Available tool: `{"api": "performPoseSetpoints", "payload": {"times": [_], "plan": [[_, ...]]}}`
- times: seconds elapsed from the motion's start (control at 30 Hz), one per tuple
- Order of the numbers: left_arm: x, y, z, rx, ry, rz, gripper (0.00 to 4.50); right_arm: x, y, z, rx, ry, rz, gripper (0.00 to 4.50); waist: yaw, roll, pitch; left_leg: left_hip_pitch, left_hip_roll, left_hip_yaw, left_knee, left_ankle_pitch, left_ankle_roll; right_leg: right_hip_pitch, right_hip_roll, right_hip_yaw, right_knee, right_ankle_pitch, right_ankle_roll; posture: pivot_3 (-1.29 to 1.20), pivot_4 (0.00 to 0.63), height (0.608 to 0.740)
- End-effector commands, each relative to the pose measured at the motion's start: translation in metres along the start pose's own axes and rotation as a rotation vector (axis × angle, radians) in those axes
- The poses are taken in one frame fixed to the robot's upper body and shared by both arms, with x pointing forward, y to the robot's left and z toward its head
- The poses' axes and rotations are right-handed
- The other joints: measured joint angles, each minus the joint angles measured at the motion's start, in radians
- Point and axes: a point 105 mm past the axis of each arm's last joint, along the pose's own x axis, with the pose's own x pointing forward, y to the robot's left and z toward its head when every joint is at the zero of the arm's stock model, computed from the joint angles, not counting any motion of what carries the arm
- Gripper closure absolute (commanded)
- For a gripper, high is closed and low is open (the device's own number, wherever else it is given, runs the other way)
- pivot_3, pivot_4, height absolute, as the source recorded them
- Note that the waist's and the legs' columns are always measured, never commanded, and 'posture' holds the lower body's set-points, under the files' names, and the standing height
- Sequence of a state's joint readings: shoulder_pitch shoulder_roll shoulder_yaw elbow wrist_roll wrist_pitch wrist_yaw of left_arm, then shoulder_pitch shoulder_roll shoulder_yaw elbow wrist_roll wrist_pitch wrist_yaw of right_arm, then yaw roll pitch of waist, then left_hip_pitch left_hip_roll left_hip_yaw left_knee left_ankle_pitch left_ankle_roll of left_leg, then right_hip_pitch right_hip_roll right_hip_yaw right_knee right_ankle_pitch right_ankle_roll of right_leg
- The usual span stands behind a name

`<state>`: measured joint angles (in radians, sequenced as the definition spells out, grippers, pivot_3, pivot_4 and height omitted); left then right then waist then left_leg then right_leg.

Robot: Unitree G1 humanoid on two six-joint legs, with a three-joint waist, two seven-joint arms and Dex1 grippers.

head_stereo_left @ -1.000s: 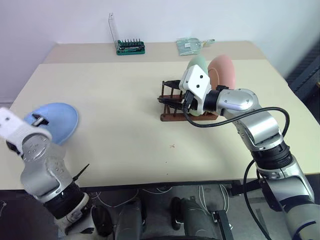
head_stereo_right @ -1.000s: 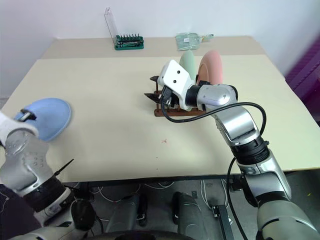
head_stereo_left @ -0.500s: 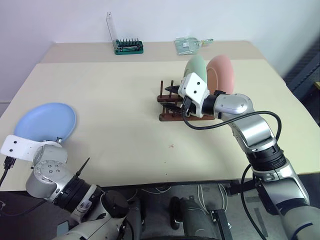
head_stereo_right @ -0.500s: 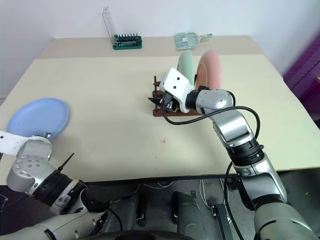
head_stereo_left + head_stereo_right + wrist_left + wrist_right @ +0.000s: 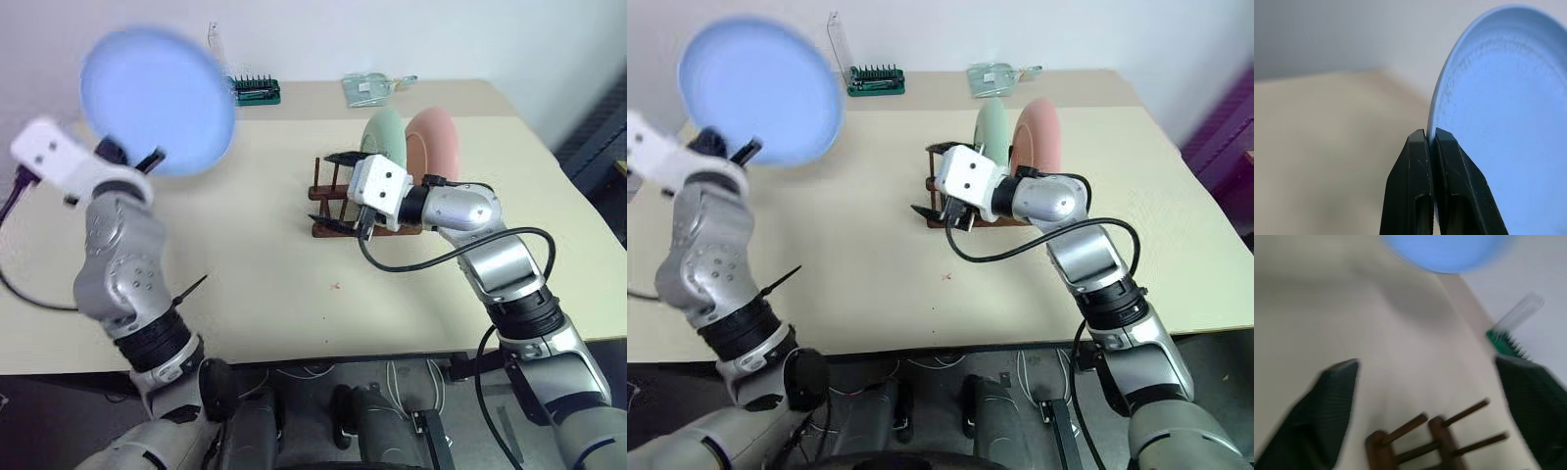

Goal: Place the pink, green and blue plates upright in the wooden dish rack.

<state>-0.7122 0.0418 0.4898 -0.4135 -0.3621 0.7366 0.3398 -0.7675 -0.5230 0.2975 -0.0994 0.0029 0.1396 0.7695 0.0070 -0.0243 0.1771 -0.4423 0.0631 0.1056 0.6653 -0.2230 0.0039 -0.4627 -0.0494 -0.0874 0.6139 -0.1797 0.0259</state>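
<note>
Above the table, the left pincer clamps the blue plate's rim; right pincer gapes wide.

No writing, label, brand, number or sign can be read anywhere here — not on the blue plate, the green plate or the pink plate, nor on the wooden dish rack. The green tool holder and the clear packet at the far edge of the bench are too small to show any print — if they carry any, it cannot be made out.
</note>
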Motion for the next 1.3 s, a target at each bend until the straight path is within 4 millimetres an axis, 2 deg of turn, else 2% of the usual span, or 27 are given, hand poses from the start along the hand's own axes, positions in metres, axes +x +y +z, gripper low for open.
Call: {"api": "performPoseSetpoints", "payload": {"times": [0.03, 0.17, 0.23, 0.4, 0.57, 0.67, 0.83, 0.9, 1.0, 1.07, 1.2, 1.27, 1.3], "plan": [[-0.004, -0.04, 0.014, -0.001, -0.048, -0.169, 4.5, 0.012, -0.019, 0.019, -0.256, -0.04, -0.072, 0.07, -0.004, 0.0, 0.0, 0.0, 0.0, 0.0, 0.0, 0.0, 0.0, 0.0, 0.001, 0.0, 0.0, 0.0, 0.001, 0.0, 0.15, 0.73], [-0.01, -0.072, 0.013, -0.044, -0.008, -0.29, 4.5, 0.029, -0.028, 0.019, -0.443, -0.034, -0.107, 0.07, -0.006, 0.0, 0.0, 0.0, 0.001, 0.001, -0.001, 0.0, 0.0, -0.001, 0.003, 0.0, 0.001, 0.0, 0.002, 0.0, 0.15, 0.73], [-0.014, -0.082, 0.013, -0.081, 0.006, -0.332, 4.5, 0.035, -0.03, 0.021, -0.539, -0.045, -0.125, 0.07, -0.005, 0.0, 0.0, 0.0, 0.001, 0.001, -0.001, 0.0, 0.0, -0.001, 0.003, 0.0, 0.001, 0.0, 0.003, 0.0, 0.15, 0.73], [-0.018, -0.085, 0.007, -0.082, 0.044, -0.359, 4.5, 0.045, -0.034, 0.013, -0.655, -0.024, -0.147, 0.07, -0.003, 0.0, 0.0, 0.0, 0.0, 0.001, -0.001, 0.001, 0.0, -0.001, 0.002, 0.0, 0.001, 0.001, 0.004, 0.0, 0.15, 0.73], [-0.021, -0.084, 0.004, -0.086, 0.057, -0.368, 4.5, 0.047, -0.044, 0.009, -0.708, -0.002, -0.198, 0.07, -0.002, 0.0, 0.0, 0.0, 0.0, 0.001, -0.001, 0.001, 0.0, 0.0, 0.002, 0.0, 0.001, 0.001, 0.004, 0.0, 0.15, 0.73], [-0.021, -0.082, 0.002, -0.079, 0.063, -0.363, 4.5, 0.046, -0.047, 0.008, -0.73, 0.007, -0.223, 1.39, -0.003, 0.0, 0.0, 0.0, 0.0, 0.001, -0.001, 0.001, -0.001, 0.0, 0.002, 0.0, 0.001, 0.001, 0.004, 0.0, 0.15, 0.73], [-0.021, -0.082, -0.001, -0.096, 0.08, -0.367, 4.5, 0.044, -0.053, 0.009, -0.776, 0.019, -0.27, 4.01, -0.003, 0.0, 0.0, 0.0, 0.0, 0.001, -0.001, 0.001, -0.001, 0.0, 0.002, 0.0, 0.001, 0.001, 0.004, 0.0, 0.15, 0.73], [-0.021, -0.083, -0.003, -0.101, 0.092, -0.38, 4.5, 0.043, -0.053, 0.009, -0.782, 0.02, -0.271, 4.01, -0.002, 0.0, 0.0, 0.0, 0.0, 0.001, -0.001, 0.001, -0.001, 0.0, 0.002, 0.0, 0.001, 0.001, 0.004, 0.0, 0.15, 0.73], [-0.02, -0.081, -0.002, -0.117, 0.086, -0.372, 3.58, 0.041, -0.054, 0.009, -0.783, 0.017, -0.279, 4.06, -0.003, 0.0, 0.0, 0.0, 0.0, 0.001, -0.001, 0.001, -0.001, 0.0, 0.002, 0.001, 0.001, 0.001, 0.004, 0.0, 0.15, 0.73], [-0.015, -0.071, 0.01, -0.192, 0.031, -0.32, 2.65, 0.04, -0.055, 0.009, -0.778, 0.019, -0.284, 4.06, -0.003, 0.0, 0.0, 0.0, 0.0, 0.001, -0.001, 0.001, -0.001, 0.0, 0.002, 0.001, 0.001, 0.001, 0.004, 0.0, 0.15, 0.73], [0.004, -0.015, 0.064, -0.434, -0.225, -0.099, 2.65, 0.035, -0.059, 0.013, -0.671, -0.003, -0.318, 4.06, -0.006, 0.0, 0.001, 0.0, 0.0, 0.001, -0.001, 0.001, -0.001, -0.001, 0.003, 0.001, 0.001, 0.001, 0.004, 0.0, 0.15, 0.73], [0.008, 0.003, 0.073, -0.453, -0.271, -0.047, 2.65, 0.034, -0.06, 0.018, -0.644, -0.026, -0.329, 4.06, -0.013, 0.0, 0.001, 0.0, 0.001, 0.001, -0.002, 0.001, -0.001, 0.0, 0.003, 0.0, 0.001, 0.001, 0.004, 0.0, 0.15, 0.73], [0.012, 0.017, 0.074, -0.373, -0.281, -0.015, 2.65, 0.033, -0.06, 0.026, -0.588, -0.071, -0.345, 4.06, -0.016, 0.0, 0.001, 0.0, 0.001, 0.001, -0.002, 0.001, -0.001, 0.0, 0.003, 0.0, 0.001, 0.001, 0.004, 0.0, 0.15, 0.73]]}}
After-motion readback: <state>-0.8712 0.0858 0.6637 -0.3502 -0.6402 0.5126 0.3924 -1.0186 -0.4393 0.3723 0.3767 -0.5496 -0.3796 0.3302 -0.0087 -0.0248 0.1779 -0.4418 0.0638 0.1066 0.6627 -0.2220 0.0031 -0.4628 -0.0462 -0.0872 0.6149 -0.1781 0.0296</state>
